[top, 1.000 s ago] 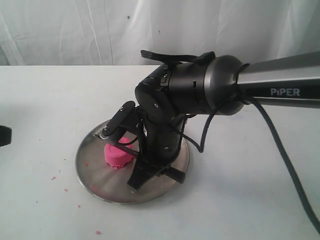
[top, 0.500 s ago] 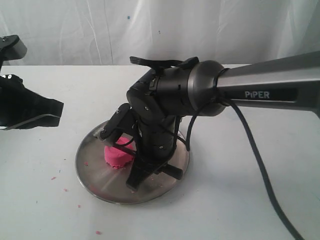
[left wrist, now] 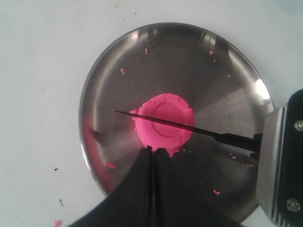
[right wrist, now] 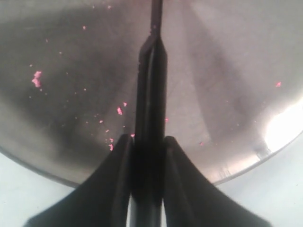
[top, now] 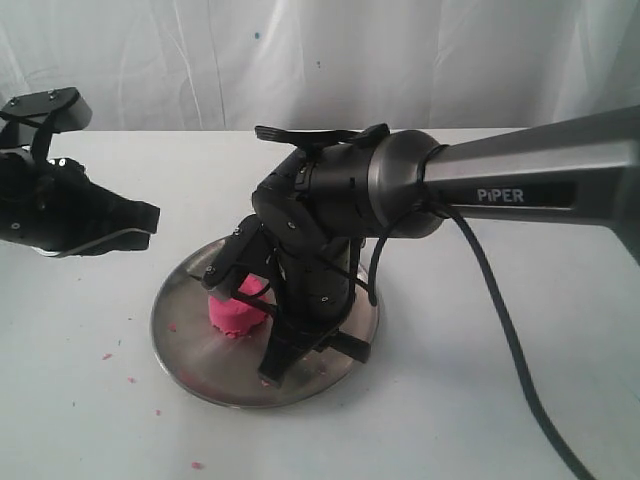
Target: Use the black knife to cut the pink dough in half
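Observation:
The pink dough (left wrist: 163, 124) is a single round puck in the middle of the steel plate (left wrist: 118, 61); in the exterior view the pink dough (top: 236, 313) lies just left of the right arm. My right gripper (right wrist: 149, 142) is shut on the handle of the black knife (right wrist: 151, 80). The black knife (left wrist: 189, 128) has its thin blade lying across the top of the puck. My right gripper (top: 305, 345) stands over the plate (top: 190, 350). My left gripper (left wrist: 152, 152) is shut and holds nothing. It hovers left of the plate as the left gripper (top: 148, 222).
Tiny pink crumbs (right wrist: 36, 78) are scattered over the plate and on the white table (top: 110, 420) in front of it. A black cable (top: 500, 340) trails from the right arm over the table. A white curtain hangs behind.
My left arm has come in from the left edge and moved right toward the plate. My right arm has shifted slightly left with the knife over the dough.

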Robot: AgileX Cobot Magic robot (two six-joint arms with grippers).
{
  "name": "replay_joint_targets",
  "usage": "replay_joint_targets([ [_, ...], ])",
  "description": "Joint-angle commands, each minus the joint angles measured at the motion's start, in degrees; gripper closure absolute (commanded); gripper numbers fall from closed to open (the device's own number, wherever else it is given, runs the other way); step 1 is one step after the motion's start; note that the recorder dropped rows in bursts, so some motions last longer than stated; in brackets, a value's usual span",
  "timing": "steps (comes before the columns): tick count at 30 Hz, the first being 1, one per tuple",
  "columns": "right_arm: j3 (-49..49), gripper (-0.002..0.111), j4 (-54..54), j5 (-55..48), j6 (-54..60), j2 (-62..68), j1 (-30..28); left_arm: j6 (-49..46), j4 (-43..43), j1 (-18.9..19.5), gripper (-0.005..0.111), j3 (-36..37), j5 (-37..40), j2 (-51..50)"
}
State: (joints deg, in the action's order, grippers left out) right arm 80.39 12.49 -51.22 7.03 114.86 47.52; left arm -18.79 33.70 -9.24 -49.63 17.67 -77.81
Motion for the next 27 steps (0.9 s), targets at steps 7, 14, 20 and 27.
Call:
replay_joint_targets([
  [7,1.96,0.108,0.62,-0.49,0.32,-0.13,-0.14,-9.96,9.73,-0.06,0.091,-4.88,-1.1,-11.96],
  [14,2.32,0.108,0.62,-1.03,0.32,-0.03,-0.14,-10.1,9.73,-0.06,0.091,-10.12,-0.26,-17.71],
  [20,2.32,0.108,0.62,-1.53,0.32,0.87,-0.14,-10.95,9.74,-0.06,0.091,-11.71,-1.15,-21.83],
  [27,2.32,0.108,0.43,-1.54,0.54,1.1,-0.14,-11.88,9.74,-0.06,0.091,-11.71,-0.97,-22.82],
])
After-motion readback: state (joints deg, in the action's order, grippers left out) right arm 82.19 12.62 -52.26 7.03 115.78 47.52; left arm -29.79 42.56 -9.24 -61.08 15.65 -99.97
